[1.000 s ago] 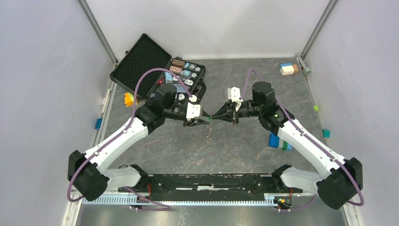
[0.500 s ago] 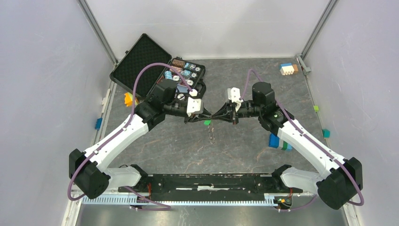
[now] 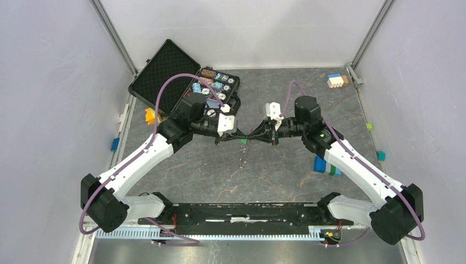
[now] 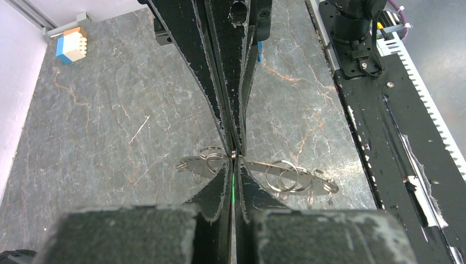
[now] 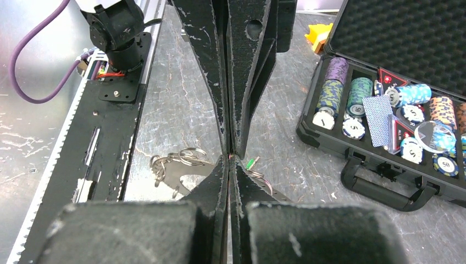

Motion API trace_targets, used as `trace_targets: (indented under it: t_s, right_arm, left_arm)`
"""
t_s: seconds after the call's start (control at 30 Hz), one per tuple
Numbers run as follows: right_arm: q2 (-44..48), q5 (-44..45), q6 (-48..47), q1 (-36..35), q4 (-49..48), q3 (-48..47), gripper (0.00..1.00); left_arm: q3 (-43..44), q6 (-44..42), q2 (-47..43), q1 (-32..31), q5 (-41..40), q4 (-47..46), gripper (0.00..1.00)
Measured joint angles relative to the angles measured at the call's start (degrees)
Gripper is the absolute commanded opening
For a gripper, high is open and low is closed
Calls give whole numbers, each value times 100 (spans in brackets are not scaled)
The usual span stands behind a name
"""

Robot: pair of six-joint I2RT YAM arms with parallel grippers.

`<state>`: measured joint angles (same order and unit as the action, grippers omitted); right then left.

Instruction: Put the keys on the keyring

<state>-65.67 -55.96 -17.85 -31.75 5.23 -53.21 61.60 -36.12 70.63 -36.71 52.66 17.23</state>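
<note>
Count of what stands and lies on the table

Two arms, each with one gripper: left gripper point(image 3: 240, 137), right gripper point(image 3: 251, 135). One keyring point(image 4: 286, 176) bunch of at least three wire rings plus one flat metal plate point(image 4: 192, 164); the smaller pieces on it are too tangled to count. One green-headed key point(image 5: 251, 163). One open black case point(image 3: 165, 69) with several poker chip stacks point(image 5: 358, 91), number unclear, and one blue card back point(image 5: 379, 113). One orange block point(image 3: 149, 116), one blue-white-brown brick stack point(image 3: 336, 81), one blue block point(image 3: 319, 163), one green block point(image 3: 331, 171). Three small edge cubes: blue cube point(image 3: 115, 144), green cube point(image 3: 369, 126), teal cube point(image 3: 381, 155).
</note>
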Motion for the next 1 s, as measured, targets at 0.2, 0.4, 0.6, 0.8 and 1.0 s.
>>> trace_targets:
  t_s: [0.2,0.4,0.6,0.8,1.0]
  right_arm:
    - [11,4,-46,0,-83,92,0]
    - [74,72,-105,0,-225,225,2]
    - [90,162,-162,0,-267,264,8]
    - [79,299,-192,-2,-249,289,10]
    - [-48,476,-199,-13,-63,289,10]
  left_arm:
    - [-17,319,-2,7,-17,-22,2]
    - [-96,1005,-2,26,-20,-223,2]
    - [-109,1331,0,28,-101,-278,2]
    - [-105,1327,0,24,-201,-238,2]
    - [76,979,0,-85,-470,179,2]
